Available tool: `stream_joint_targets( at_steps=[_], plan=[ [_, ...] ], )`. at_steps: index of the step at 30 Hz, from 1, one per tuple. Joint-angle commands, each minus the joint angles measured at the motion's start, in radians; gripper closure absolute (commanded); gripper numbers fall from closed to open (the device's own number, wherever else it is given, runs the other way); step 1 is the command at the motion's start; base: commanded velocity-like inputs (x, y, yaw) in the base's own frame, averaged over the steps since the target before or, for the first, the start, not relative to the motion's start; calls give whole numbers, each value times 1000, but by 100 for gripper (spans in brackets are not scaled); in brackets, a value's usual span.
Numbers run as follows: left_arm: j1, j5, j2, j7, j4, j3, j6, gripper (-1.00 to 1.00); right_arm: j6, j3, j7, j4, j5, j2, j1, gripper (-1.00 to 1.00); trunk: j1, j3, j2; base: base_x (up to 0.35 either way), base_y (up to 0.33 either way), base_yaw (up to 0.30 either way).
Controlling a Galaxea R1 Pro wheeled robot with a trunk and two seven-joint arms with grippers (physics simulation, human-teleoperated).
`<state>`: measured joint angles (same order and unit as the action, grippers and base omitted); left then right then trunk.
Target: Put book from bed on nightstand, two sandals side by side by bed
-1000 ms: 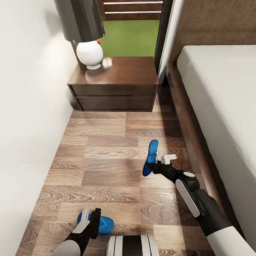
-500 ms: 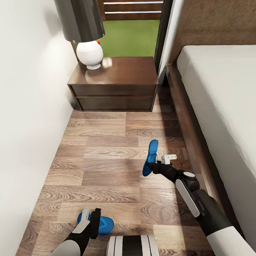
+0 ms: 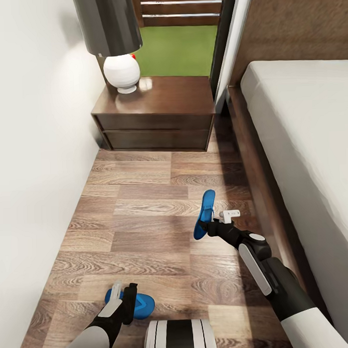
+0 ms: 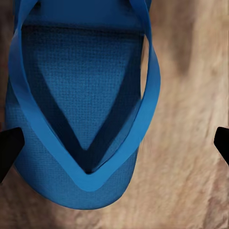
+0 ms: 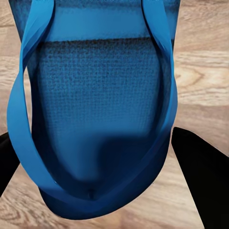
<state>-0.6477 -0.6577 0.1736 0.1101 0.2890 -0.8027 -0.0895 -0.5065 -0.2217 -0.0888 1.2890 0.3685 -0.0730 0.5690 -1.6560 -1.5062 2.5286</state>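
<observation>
Your right gripper (image 3: 212,224) is out over the plank floor (image 3: 145,205) beside the bed (image 3: 303,139), with one blue sandal (image 3: 204,214) at its fingers. That sandal is held tilted in the air, close to the bed's dark wooden frame. In the right wrist view the same sandal (image 5: 95,114) sits between the two dark fingers (image 5: 200,167), which lie close to its sides, holding it.

Your left gripper (image 3: 123,296) is low and near, by the robot's base, right over the second sandal (image 3: 138,305), which lies flat on the floor. In the left wrist view that sandal (image 4: 81,105) shows strap side up, and the fingertips (image 4: 9,148) sit far out at either edge, spread wide and off the sandal on its one side. The two sandals are well apart, one near left, one farther right by the bed.

At the far end, the nightstand (image 3: 154,112) stands between the white wall (image 3: 37,148) and the bed, carrying a lamp (image 3: 117,45) with a round white base and grey shade. Behind it a window (image 3: 182,38) shows grass.
</observation>
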Motion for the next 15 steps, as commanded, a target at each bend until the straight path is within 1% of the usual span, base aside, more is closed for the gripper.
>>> stream_joint_targets(
  at_steps=[1, 13, 15],
  plan=[
    [0, -9, 1, 6, 4, 0, -6, -100, -4, -1, 0, 1, 3, -1, 0, 100, 0, -5, 1, 0, 0, 0],
    [0, -10, 1, 6, 4, 0, -6, -100, -4, -1, 0, 1, 3, -1, 0, 100, -6, -51, 3, 0, 0, 0],
    [0, -10, 1, 6, 5, 0, -6, -100, -4, -1, 0, 1, 3, -1, 0, 100, -6, -51, 3, 0, 0, 0]
  ],
)
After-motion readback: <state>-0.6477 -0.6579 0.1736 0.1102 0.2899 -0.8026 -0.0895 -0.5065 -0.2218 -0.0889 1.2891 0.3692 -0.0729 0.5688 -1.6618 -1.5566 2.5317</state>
